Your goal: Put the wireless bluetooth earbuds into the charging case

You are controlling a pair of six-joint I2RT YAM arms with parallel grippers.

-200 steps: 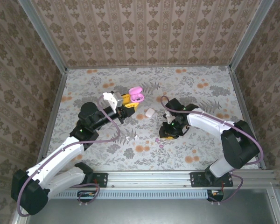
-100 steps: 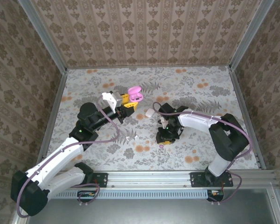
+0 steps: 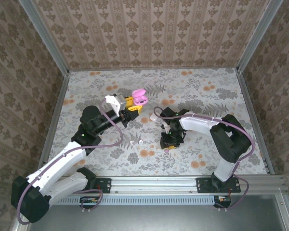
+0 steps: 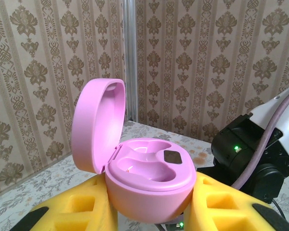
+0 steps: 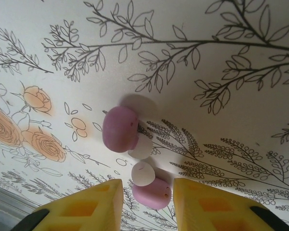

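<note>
The pink oval charging case (image 4: pixel 149 178) sits between the yellow fingers (image 4: pixel 82 211) of my left gripper (image 4: pixel 151 209), which is shut on it. Its lid stands open and both wells are empty. From above, the case (image 3: pixel 140 97) is held off the table at my left gripper (image 3: pixel 133 103). Two magenta earbuds with white tips lie on the floral table. One earbud (image 5: pixel 120 129) lies ahead of my right gripper (image 5: pixel 148 183). The other earbud (image 5: pixel 152 193) lies between its open fingers, with a small gap on the left side. My right gripper (image 3: pixel 169 139) points down at the table, and an earbud (image 3: pixel 166 150) shows beside it.
A small pale rounded piece (image 3: pixel 155 114) lies on the table between the two grippers. Patterned walls enclose the table on three sides, and a metal rail (image 3: pixel 159 183) runs along the near edge.
My right gripper has moved slightly nearer and down over the earbuds. The left arm has held the open case still.
</note>
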